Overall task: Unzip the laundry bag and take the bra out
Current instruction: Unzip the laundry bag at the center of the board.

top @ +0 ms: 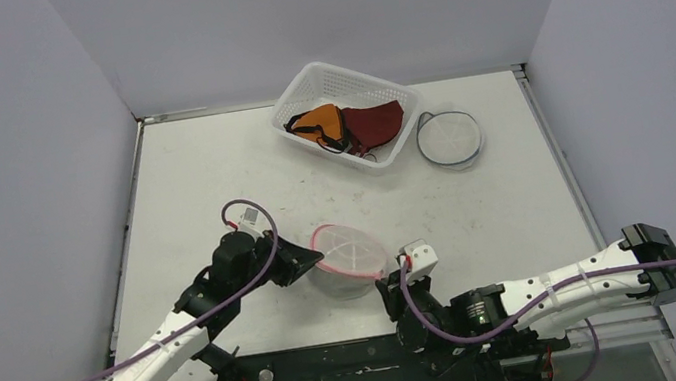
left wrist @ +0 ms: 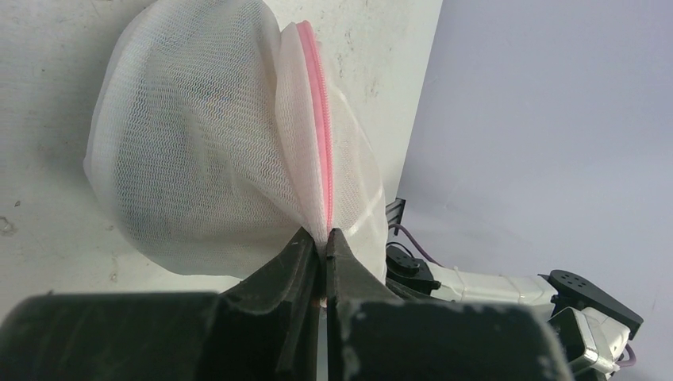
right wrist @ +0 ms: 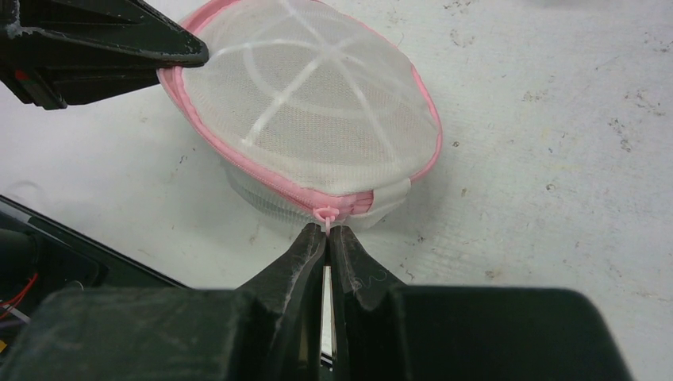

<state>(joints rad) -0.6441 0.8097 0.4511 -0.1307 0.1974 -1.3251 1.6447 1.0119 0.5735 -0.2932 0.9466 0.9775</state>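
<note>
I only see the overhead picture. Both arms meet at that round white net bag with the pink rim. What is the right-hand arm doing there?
Observer: Its wrist camera shows the right pincer shut on the small pink zipper pull.
Visitor: And the left arm?
Observer: The left pincer is shut on the pink zipper seam of the round white mesh laundry bag.
Visitor: Is the bag open?
Observer: No; up close, the zipper looks closed along all the rim that shows.
</note>
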